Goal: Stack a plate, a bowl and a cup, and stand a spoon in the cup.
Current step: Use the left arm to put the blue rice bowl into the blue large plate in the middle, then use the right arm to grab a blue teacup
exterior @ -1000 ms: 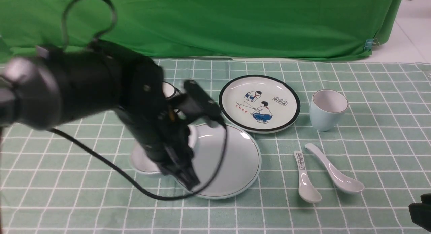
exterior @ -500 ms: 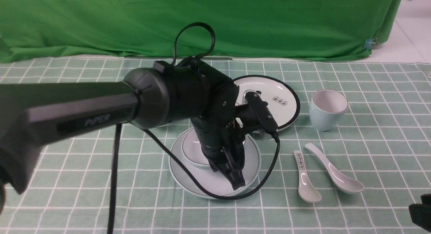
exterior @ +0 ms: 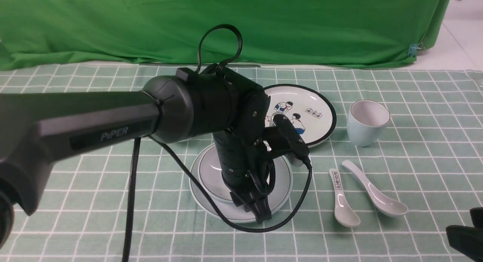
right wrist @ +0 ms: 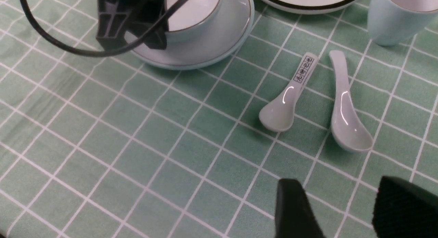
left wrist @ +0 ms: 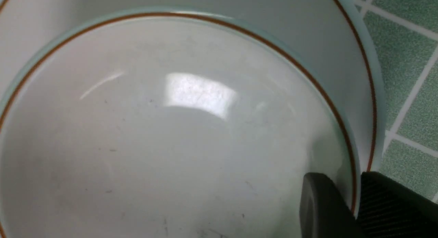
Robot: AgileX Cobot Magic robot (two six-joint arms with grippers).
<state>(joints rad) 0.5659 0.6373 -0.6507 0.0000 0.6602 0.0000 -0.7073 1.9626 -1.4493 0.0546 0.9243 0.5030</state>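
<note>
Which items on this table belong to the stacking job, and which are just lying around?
Part of the job: plain plate; plain bowl, sitting on that plate; pale blue cup; unmarked white spoon.
Just lying about: cartoon plate; spoon with black characters on its handle.

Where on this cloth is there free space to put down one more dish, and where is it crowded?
Free: the near-left cloth, left of the plate; also right of the cup. Crowded: among plate, cartoon plate, cup, spoon and marked spoon.
</note>
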